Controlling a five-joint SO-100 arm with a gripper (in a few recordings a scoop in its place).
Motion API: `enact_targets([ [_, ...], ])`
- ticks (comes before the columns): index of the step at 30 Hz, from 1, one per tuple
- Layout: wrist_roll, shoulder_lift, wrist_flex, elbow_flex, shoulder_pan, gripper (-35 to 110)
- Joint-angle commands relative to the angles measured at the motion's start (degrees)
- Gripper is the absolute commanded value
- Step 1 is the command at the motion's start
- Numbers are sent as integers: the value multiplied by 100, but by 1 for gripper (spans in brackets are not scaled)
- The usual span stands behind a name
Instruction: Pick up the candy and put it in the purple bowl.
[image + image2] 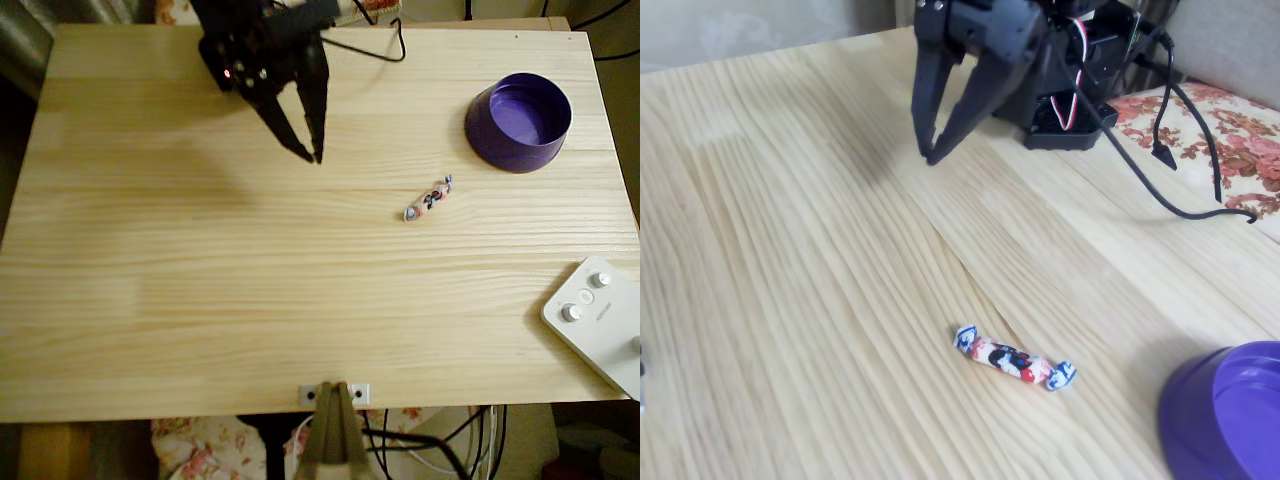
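The candy (pixel 428 198) (pixel 1013 362) is a small pinkish-white wrapped sweet with twisted ends, lying flat on the wooden table right of centre in the overhead view. The purple bowl (pixel 490 135) (pixel 1230 420) stands upright at the table's far right, nothing visible inside it. My black gripper (pixel 312 157) (pixel 930 156) hangs over the table's far middle, pointing down, its fingertips together with nothing between them. It is well left of the candy and apart from it.
A white device with round knobs (pixel 600 320) lies at the near right corner in the overhead view. The arm's base (pixel 1070 100) and a black cable (pixel 1180 190) sit at the far edge. Bare wood lies between gripper, candy and bowl.
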Motion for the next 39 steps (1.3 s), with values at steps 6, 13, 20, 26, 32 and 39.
enact_targets([
  [6,-633,-1257,70,-1846,-316,-1],
  [13,-1617,-2681,193,-3173,-562,-1],
  [20,-2707,-3858,229,-3894,-1081,-1],
  [26,-3437,-5133,123,-4359,-1617,0],
  [32,-4087,-6565,149,-5133,-1986,0],
  [39,-5001,-8156,791,-6425,-2294,0],
])
